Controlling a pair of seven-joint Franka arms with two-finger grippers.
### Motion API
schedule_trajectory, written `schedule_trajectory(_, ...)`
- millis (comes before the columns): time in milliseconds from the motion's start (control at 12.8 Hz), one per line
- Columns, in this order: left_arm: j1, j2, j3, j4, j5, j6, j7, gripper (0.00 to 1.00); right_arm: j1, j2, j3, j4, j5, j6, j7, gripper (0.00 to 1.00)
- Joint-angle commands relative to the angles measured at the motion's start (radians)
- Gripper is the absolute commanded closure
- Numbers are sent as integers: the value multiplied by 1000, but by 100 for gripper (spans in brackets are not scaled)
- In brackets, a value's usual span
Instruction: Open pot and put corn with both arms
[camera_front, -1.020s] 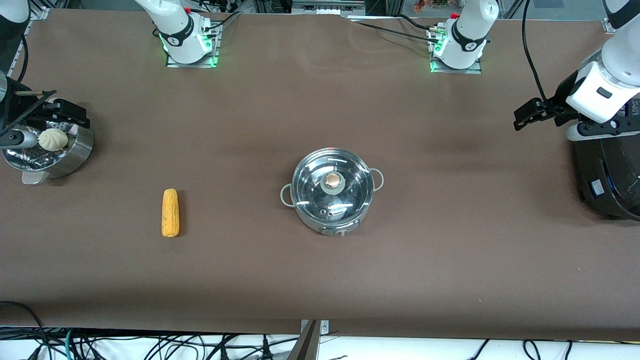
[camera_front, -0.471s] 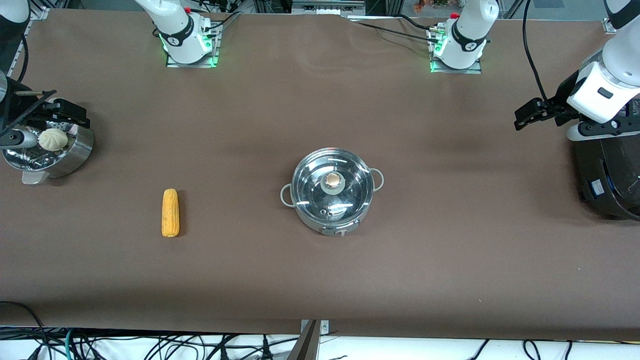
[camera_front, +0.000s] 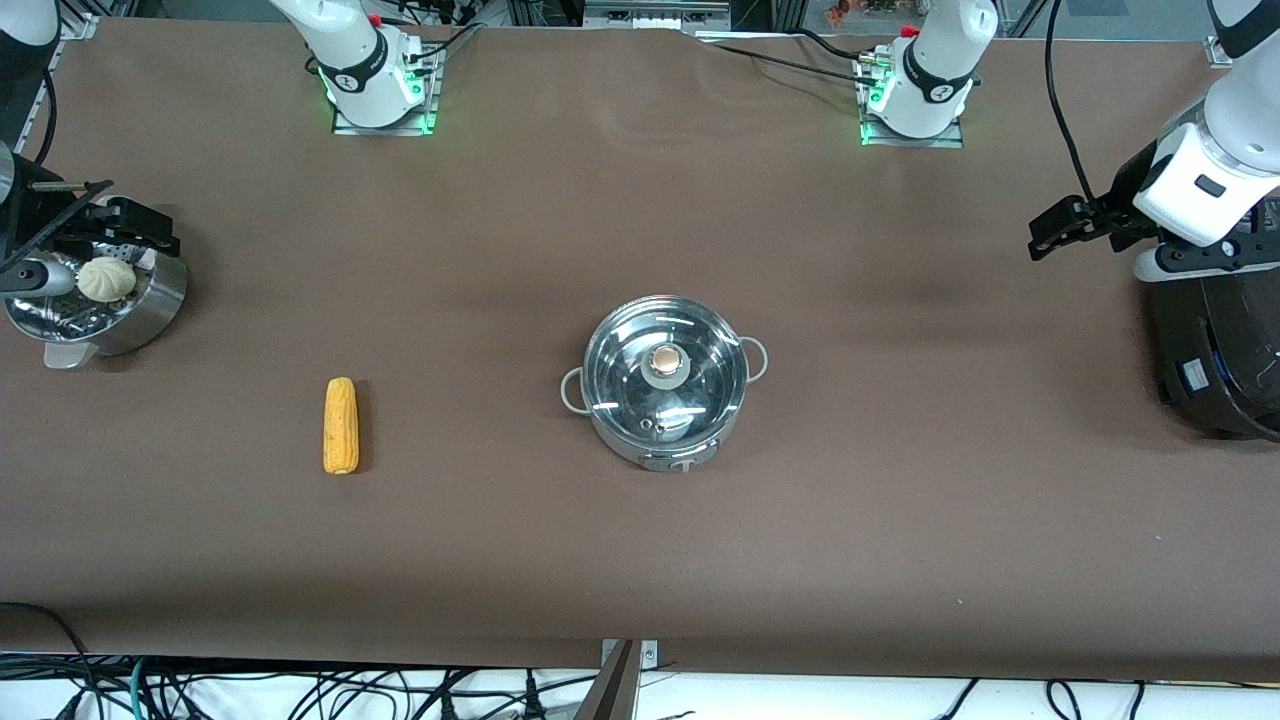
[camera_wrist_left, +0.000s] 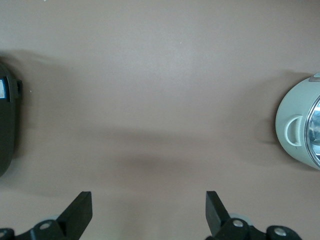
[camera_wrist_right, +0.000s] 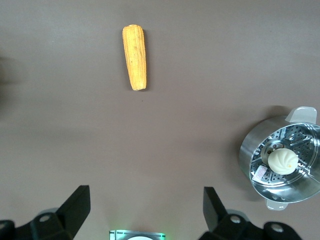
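Brown matte cloth covers the long table (camera_front: 640, 560), smooth apart from faint creases near the robot bases. At its middle stands the pot (camera_front: 665, 382), round and pale grey-green with two pale loop handles and its clear glass lid (camera_front: 664, 373) still on, a round brass-coloured knob (camera_front: 665, 361) at the lid's centre. The corn (camera_front: 340, 425), a ridged yellow-orange tapered cob, lies flat toward the right arm's end of the table, well apart from the pot and a little nearer the front camera than it, with bare cloth between them. At the right arm's end sits a perforated steel steamer basket (camera_front: 150, 305) holding a pale pleated bun (camera_front: 106, 279); at the left arm's end a large black cooker (camera_front: 1215, 350) stands at the table's edge. The right gripper (camera_wrist_right: 143, 210) hangs over bare cloth beside the steamer basket with its fingers spread wide, and in the front view it partly hides the basket's rim. The left gripper (camera_wrist_left: 149, 212) hovers over bare cloth about midway between the cooker and the pot, fingers likewise spread and holding nothing. Compared with a second ago nothing on the table has shifted; whether the left arm has crept very slightly or not at all is hard to judge.
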Motion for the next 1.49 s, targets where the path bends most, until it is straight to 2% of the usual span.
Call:
schedule_trajectory(0, 4, 6, -4, 24, -8, -24, 11, 0, -6, 12, 1, 27, 17, -7, -7, 0)
schedule_trajectory(1176, -8, 8, -6, 24, -21, -28, 14, 0, -9, 12, 0, 27, 17, -7, -7, 0)
schedule_trajectory(1412, -28, 29, -47, 23, -22, -77, 14, 0, -7, 12, 0, 27, 17, -7, -7, 0)
